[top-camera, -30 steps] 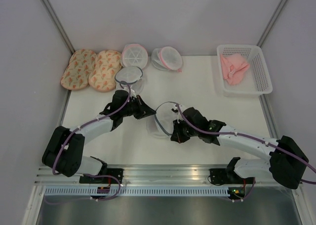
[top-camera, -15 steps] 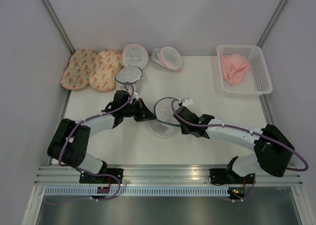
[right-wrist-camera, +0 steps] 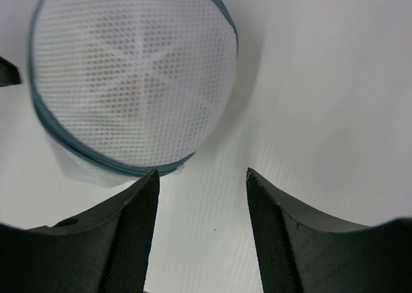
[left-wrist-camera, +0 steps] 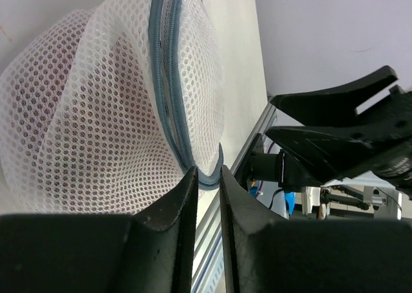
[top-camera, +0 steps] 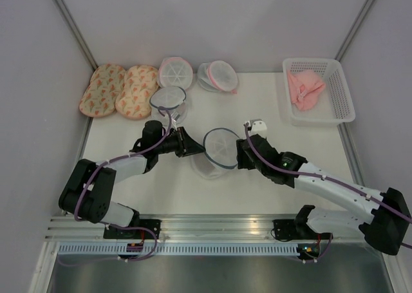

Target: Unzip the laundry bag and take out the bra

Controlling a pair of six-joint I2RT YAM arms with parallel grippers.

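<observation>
The laundry bag (top-camera: 217, 150) lies mid-table, its blue-grey rim tilted up between the two grippers. My left gripper (top-camera: 195, 149) is at its left edge. In the left wrist view the jaws (left-wrist-camera: 209, 172) stand a narrow slit apart, with the rim of the laundry bag (left-wrist-camera: 168, 113) just beyond the tips and nothing pinched. My right gripper (top-camera: 239, 154) is to the bag's right, open and empty (right-wrist-camera: 203, 174); the white-ribbed laundry bag (right-wrist-camera: 129, 80) lies ahead of its left finger. The bra is hidden; only a faint reddish shade shows through the mesh.
A second grey-rimmed mesh bag (top-camera: 168, 101) sits behind the left arm. Two pink-rimmed bags (top-camera: 175, 72) (top-camera: 219, 76) and two peach pads (top-camera: 119, 90) line the back. A white basket (top-camera: 342, 90) at the back right holds a pale pink cloth (top-camera: 304, 89).
The right gripper has opened and drawn back to the right, off the bag. The left jaws have parted slightly. The bag's rim now stands tilted between the grippers.
</observation>
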